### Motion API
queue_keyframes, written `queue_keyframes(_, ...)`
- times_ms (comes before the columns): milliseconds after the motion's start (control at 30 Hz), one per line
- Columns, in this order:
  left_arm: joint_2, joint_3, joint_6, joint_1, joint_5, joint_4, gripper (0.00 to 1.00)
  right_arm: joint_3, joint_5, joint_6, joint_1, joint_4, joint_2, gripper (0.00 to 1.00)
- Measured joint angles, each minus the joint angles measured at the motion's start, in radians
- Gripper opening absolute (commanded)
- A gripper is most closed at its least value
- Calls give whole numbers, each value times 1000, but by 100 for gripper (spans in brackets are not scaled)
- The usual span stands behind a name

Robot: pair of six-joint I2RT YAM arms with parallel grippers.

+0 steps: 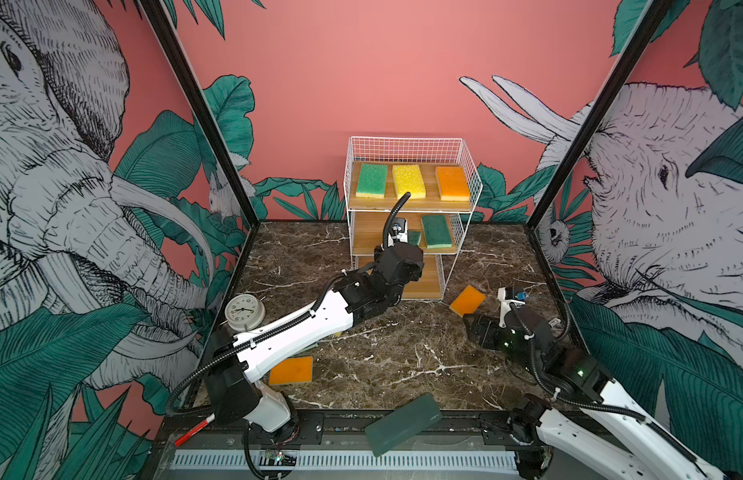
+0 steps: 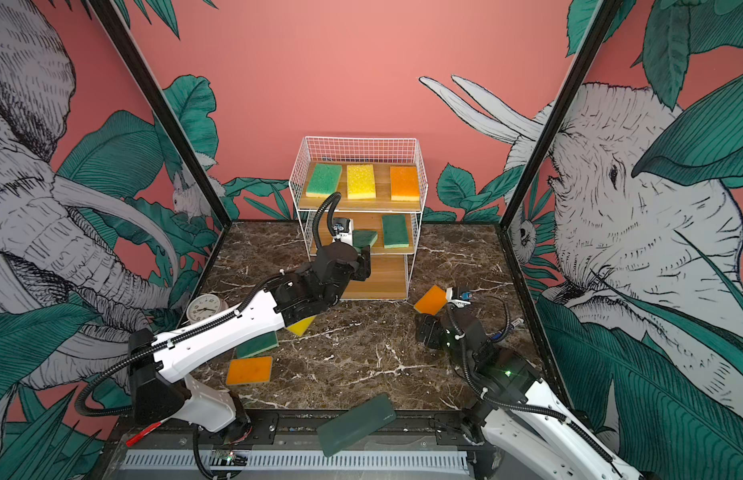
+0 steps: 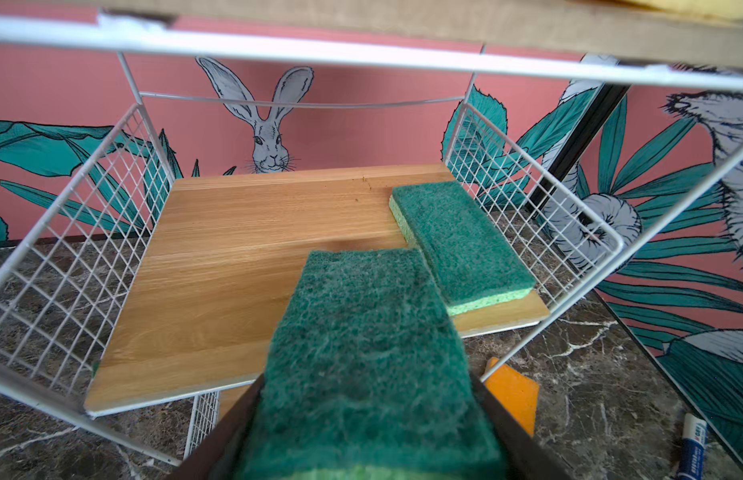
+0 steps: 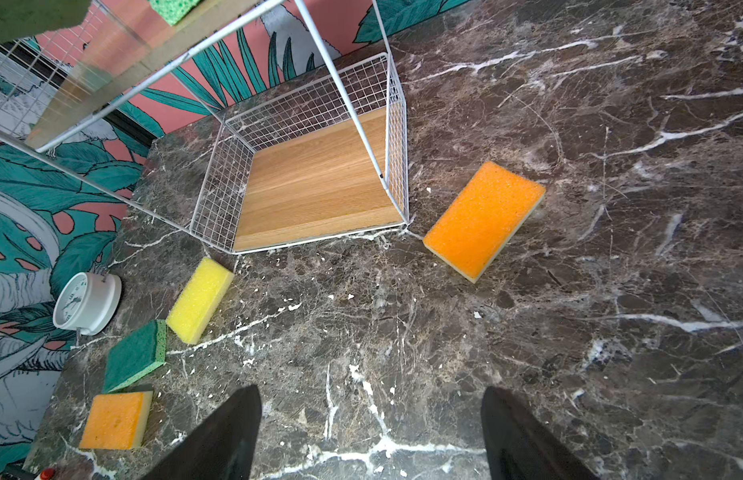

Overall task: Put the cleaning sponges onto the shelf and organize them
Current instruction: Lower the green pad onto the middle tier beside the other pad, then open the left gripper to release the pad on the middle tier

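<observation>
Gripping the held green sponge (image 3: 361,324), scourer side up, in the left gripper (image 3: 367,432). Clamped across its width, far end out over the front of the shelf's (image 1: 407,149) middle board (image 3: 237,257). Sitting just beside the placed green sponge (image 3: 461,241) at that board's right side; can't tell if touching. Probably mid-placement.

To do it well:
- Shift left first to open a clear gap from the neighbour.
- Square the long edge to it, copying the top row: top green (image 1: 372,179), top yellow (image 1: 408,180), top orange (image 1: 453,183).
- Push deeper so nothing overhangs the front edge; mind the rail overhead.
- Lower flat onto the wood before letting go, else likely to tip or land on the neighbour.
- Back straight out, no dragging.

Right gripper (image 4: 370,390): spread wide, holding nothing, above the marble table (image 4: 527,332) near the corner orange sponge (image 4: 484,220).

Left to fetch after that one: loose yellow sponge (image 4: 200,299), loose green sponge (image 4: 135,355), loose orange sponge (image 4: 114,419).
</observation>
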Motion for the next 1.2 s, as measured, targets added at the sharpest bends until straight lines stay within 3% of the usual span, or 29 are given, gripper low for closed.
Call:
queue_keyframes(400, 53, 0, -35, 0, -80, -24, 70, 0, -1, 0, 0, 0, 9, 85)
queue_keyframes(1200, 182, 96, -95, 23, -85, -44, 72, 0, -1, 0, 0, 0, 6, 85)
